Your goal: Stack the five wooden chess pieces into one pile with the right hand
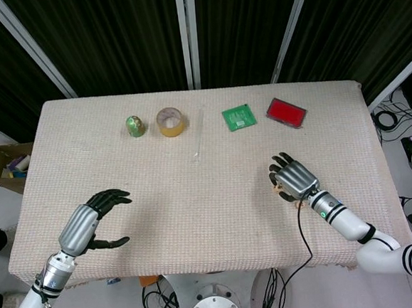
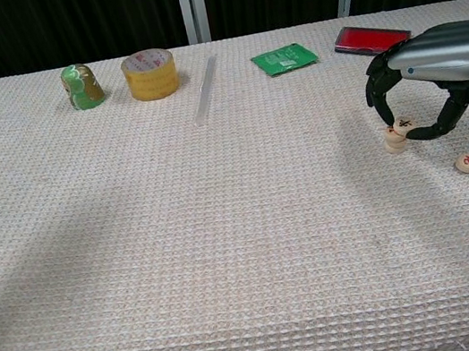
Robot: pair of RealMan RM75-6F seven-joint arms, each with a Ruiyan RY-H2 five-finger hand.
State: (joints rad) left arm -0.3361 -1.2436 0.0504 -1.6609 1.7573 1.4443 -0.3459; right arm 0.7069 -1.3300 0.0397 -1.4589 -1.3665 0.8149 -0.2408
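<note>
The right hand (image 2: 425,96) pinches one wooden chess piece (image 2: 404,123) between thumb and curled fingers (image 2: 378,92), holding it tilted just above and slightly to the robot's right of the small pile (image 2: 395,143). Its lower edge seems to touch the pile's top, so I judge the coming move needs only a short shift toward the pile and a levelling. The piece is a flat disc with no long axis, marked face up. A loose piece (image 2: 468,162) lies nearer the robot, while the left hand (image 1: 90,221) hangs well apart, fingers loosely apart and holding nothing.
</note>
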